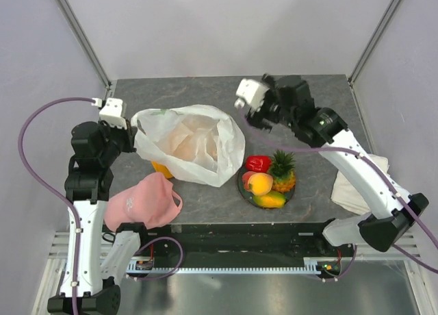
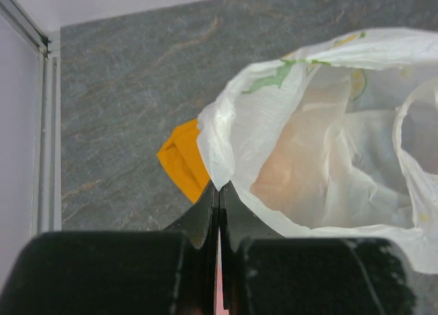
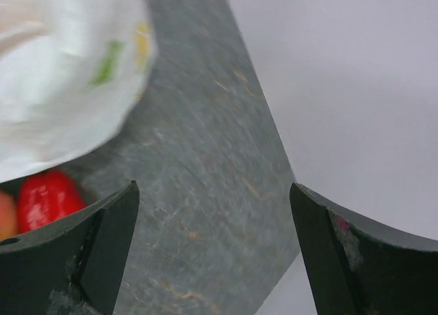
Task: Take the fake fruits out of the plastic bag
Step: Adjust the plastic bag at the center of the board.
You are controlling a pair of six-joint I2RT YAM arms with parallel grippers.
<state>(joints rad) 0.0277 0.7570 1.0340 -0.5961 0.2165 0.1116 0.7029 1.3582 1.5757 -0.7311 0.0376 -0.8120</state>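
The translucent white plastic bag (image 1: 188, 144) hangs over the grey table, and faint orange-peach shapes show through it (image 2: 294, 168). My left gripper (image 1: 134, 134) is shut on the bag's left edge (image 2: 219, 186). My right gripper (image 1: 254, 120) is open and empty above the table, just right of the bag (image 3: 213, 188). A red pepper (image 1: 258, 163), a pineapple (image 1: 282, 170), a peach (image 1: 260, 183) and a mango (image 1: 271, 200) sit on a dark plate (image 1: 241, 185) right of the bag. The pepper (image 3: 44, 198) and the bag (image 3: 61, 75) show in the right wrist view.
A pink cap (image 1: 144, 202) lies at the front left. An orange cloth (image 1: 162, 169) pokes out from under the bag (image 2: 181, 161). A folded white towel (image 1: 352, 188) lies at the right edge. Frame posts stand at the table's back corners.
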